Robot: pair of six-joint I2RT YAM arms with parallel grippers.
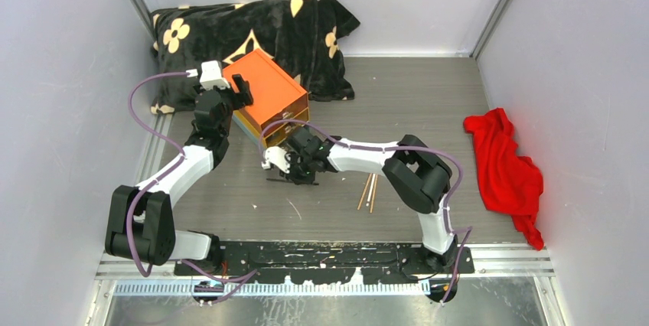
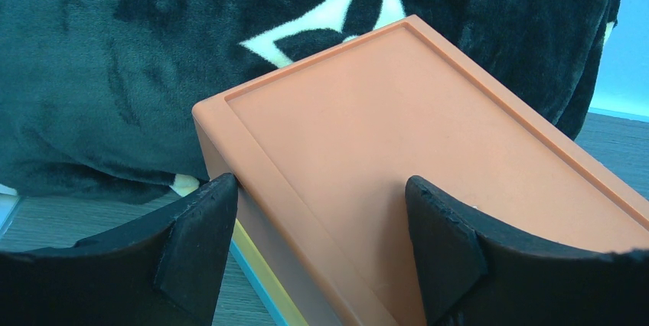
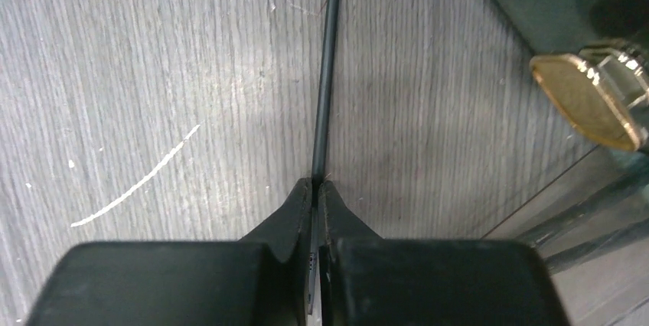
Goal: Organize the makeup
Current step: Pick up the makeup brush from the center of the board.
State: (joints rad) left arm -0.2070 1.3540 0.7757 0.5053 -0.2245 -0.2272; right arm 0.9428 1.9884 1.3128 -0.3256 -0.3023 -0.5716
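I am looking down the right wrist camera, and the right gripper point(image 3: 315, 188) is pinching the black brush point(image 3: 327, 73) with its jaws pressed almost together on the thin handle. The brush is lying flat on the desk point(image 3: 153, 58), just in front of the box point(image 1: 268, 85), with about half of its length running out ahead of the tips. It looks very light and stiff, but so slim that I am expecting it to pivot or slide in the pads (a round handle on smooth rubber rarely sits tight). The hold is near the middle, so neither end will probably droop or swing much. A grip closer to one end would carry it less steadily.

The left gripper point(image 2: 320, 184) is straddling the box's rear corner. Its jaws are spread wide, with one pad against the side wall and the other over the orange top, so I judge it is bracing the box. The tan brushes point(image 1: 369, 192) are waiting on the desk, apart to the right.
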